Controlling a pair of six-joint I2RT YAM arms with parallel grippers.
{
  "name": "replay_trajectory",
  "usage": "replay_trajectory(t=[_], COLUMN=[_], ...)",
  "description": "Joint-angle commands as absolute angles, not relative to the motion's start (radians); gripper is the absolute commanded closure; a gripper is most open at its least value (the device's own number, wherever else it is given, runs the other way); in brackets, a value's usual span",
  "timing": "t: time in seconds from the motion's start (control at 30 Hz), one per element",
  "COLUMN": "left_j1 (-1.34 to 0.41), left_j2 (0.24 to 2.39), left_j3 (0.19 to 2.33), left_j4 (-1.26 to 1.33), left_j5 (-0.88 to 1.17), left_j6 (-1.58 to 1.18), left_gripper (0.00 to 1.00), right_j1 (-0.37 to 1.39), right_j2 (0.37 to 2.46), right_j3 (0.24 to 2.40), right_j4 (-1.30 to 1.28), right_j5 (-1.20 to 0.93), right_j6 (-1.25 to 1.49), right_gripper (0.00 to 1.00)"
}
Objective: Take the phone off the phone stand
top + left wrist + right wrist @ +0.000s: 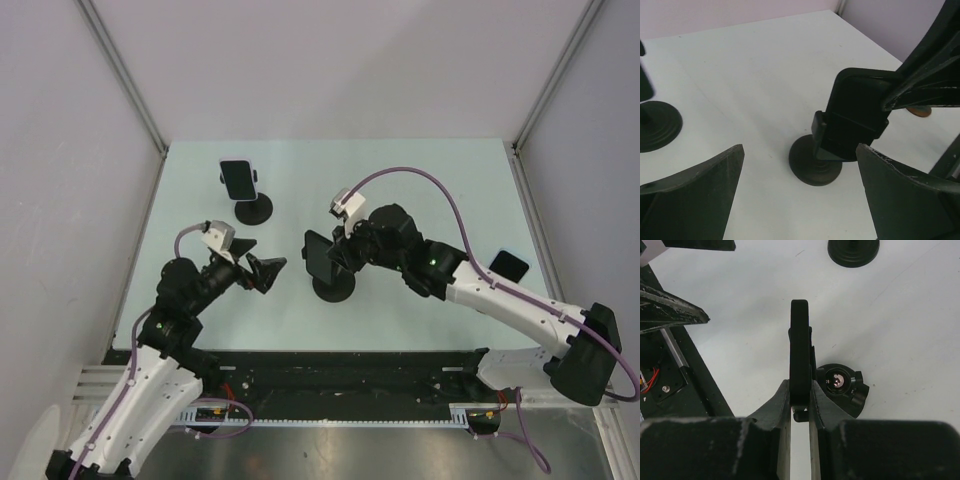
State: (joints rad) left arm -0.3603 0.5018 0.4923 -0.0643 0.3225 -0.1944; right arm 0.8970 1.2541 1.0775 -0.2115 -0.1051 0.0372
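From above, our right hand [333,252] meets the phone [318,255] on its phone stand [334,288], and our left hand [262,270] gapes nearby. Left wrist: the phone sits cradled. Right wrist: fingers [782,407] seemingly clamp it, so the grasp looks made. Next we need a straight lift.

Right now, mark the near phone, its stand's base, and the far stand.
near phone [800,350]: right wrist view, its thin edge.
near stand base [805,167]: left wrist view, round foot.
far stand [253,211]: top view, round base.

Pale green table [420,180] between plain lilac-grey walls [330,60]
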Motion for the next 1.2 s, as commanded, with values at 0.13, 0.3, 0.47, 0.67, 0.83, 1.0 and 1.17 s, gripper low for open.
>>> replay_trajectory(t=[0.13, 0.3, 0.47, 0.67, 0.83, 1.0, 1.17], left_j1=[-0.476, -0.476, -0.477, -0.477, -0.477, -0.476, -0.477], left_j2=[0.583, 0.582, 0.437, 0.414, 0.517, 0.601, 0.65], left_j3=[0.551, 0.506, 0.408, 0.379, 0.429, 0.462, 0.471], left_j4=[-0.006, 0.098, 0.198, 0.179, 0.138, 0.127, 0.13], left_j5=[0.219, 0.121, 0.095, 0.122, 0.204, 0.232, 0.259], left_j6=[-0.302, -0.467, -0.468, -0.417, -0.367, -0.313, -0.267], left_gripper=[0.0, 0.0, 0.0, 0.0, 0.0, 0.01, 0.02], right_j1=[0.972, 0.974, 0.974, 0.974, 0.974, 0.971, 0.942], right_j2=[1.178, 1.158, 1.141, 1.141, 1.146, 1.18, 1.245], right_j3=[1.086, 1.08, 1.072, 1.074, 1.078, 1.117, 1.152], right_j4=[-0.058, -0.06, -0.058, -0.041, -0.034, -0.075, -0.117], right_j5=[-0.002, -0.002, 0.037, 0.009, -0.018, 0.036, 0.048], right_j6=[-0.029, -0.025, -0.023, -0.02, -0.012, -0.005, 0.047], right_gripper=[1.0, 1.0, 0.91, 0.44, 0.19, 0.13, 0.13])
